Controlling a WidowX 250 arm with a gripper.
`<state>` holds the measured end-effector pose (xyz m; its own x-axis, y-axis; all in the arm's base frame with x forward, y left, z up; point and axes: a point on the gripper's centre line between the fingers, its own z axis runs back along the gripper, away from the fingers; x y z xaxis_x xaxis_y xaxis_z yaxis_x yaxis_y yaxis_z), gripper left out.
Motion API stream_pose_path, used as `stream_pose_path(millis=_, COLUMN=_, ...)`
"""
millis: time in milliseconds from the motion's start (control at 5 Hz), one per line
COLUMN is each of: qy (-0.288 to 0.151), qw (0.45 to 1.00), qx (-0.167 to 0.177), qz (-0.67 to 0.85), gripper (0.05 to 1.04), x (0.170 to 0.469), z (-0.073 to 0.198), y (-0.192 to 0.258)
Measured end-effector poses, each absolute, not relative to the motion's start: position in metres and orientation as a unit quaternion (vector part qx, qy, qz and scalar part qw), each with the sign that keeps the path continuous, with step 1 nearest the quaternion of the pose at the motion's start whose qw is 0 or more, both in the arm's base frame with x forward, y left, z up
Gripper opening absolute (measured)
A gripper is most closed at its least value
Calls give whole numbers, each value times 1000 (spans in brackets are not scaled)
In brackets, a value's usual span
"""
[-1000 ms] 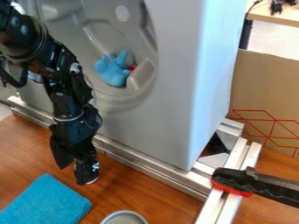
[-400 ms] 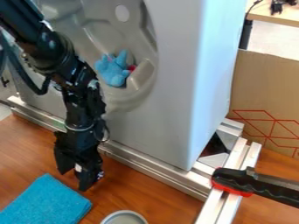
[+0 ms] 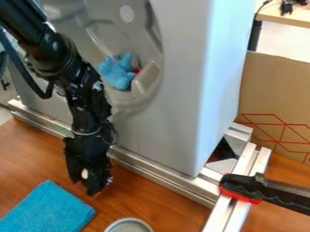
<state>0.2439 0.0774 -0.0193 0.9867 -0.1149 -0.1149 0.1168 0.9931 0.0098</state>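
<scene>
Cloth left of round container, both before metal rail.

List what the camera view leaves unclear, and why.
Camera view:
Blue cloth: lower-left part, cut off by the edges.
Round grey container: lower part, cut off by the bottom edge.
Red item: full shape, hidden by blue toy.
Black tool: far end, cut off by the right edge.
</scene>
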Motion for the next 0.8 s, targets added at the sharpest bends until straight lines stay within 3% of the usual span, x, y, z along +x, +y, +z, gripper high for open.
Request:
stream_pose_path(millis=200, qy=28, qw=999, qx=-5, qz=-40, gripper=527, x=243, z=-8, y=85)
stream_pose_path(millis=600, qy=-103, qw=994, qx=26, qz=26, gripper=492, x=220, z=91, y=114)
stream_pose_path(millis=800, qy=-174, qw=984, qx=-1, qz=33, gripper=493, x=250, z=131, y=122)
